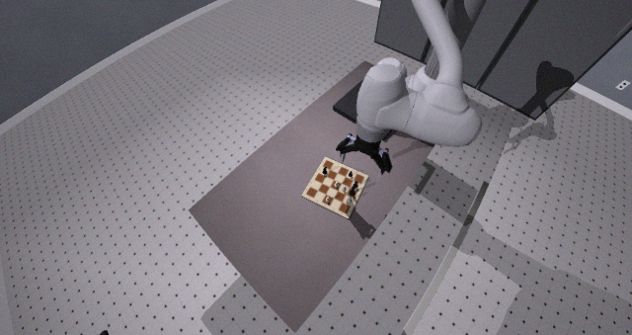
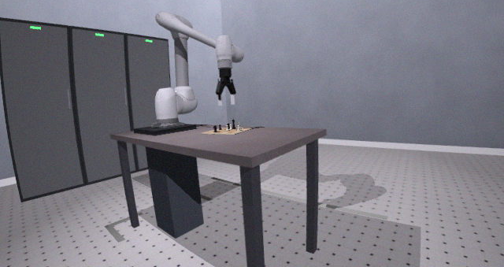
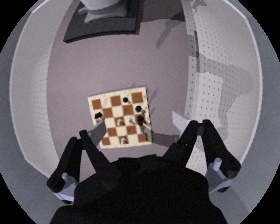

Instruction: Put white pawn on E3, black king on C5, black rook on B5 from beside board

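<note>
Gripper (image 2: pixel 226 98) hangs high over the chessboard (image 1: pixel 316 187), jaws spread fully wide, nothing between them. In the wrist view both fingers frame the board from above with open air in the gap.

Board sits on the brown table (image 2: pixel 252 145), near the arm's black base plate (image 2: pixel 146 131). Several pieces stand on it, black and white, all upright as far as I can tell. Tallest black one (image 1: pixel 354 189) is near the board's right edge in the top view; another black piece (image 1: pixel 325 169) stands at the far left corner and a small one (image 1: pixel 351 173) on the far row.

Can't read the edge letters or numbers in any view, so square names can't be confirmed. Piece types are too small and blurry to call; pawn, king and rook can't be told apart. No pieces visibly lying on the table beside the board, though resolution is poor. Arm body blocks part of the table behind the board in the top view.
</note>
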`<act>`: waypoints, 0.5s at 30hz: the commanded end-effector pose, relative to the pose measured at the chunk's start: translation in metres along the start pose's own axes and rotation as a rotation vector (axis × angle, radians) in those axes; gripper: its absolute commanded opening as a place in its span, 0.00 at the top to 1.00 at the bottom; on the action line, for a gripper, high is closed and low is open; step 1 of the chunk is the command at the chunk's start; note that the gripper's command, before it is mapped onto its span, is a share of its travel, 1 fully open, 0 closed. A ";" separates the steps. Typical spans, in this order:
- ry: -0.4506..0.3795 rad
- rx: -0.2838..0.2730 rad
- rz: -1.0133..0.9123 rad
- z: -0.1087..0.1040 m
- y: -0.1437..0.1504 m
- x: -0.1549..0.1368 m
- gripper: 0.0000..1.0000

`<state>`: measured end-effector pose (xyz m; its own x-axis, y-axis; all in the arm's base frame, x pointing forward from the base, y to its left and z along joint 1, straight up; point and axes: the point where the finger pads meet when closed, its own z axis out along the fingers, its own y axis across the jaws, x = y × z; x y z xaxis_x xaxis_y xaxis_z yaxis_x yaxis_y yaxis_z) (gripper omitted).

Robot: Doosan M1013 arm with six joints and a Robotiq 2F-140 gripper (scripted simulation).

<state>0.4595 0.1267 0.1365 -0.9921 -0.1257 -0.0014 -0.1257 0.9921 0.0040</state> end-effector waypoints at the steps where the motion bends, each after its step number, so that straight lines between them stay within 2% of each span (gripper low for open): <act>1: 0.000 0.000 0.000 -0.011 0.000 0.000 0.00; 3: 0.000 0.000 0.000 -0.011 0.000 0.000 0.00; 10: 0.000 0.000 0.000 -0.030 0.000 0.000 0.00; 15: 0.000 0.000 0.000 -0.034 0.000 0.000 0.00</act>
<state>0.4595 0.1265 0.1697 -0.9921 -0.1257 -0.0013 -0.1257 0.9921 0.0040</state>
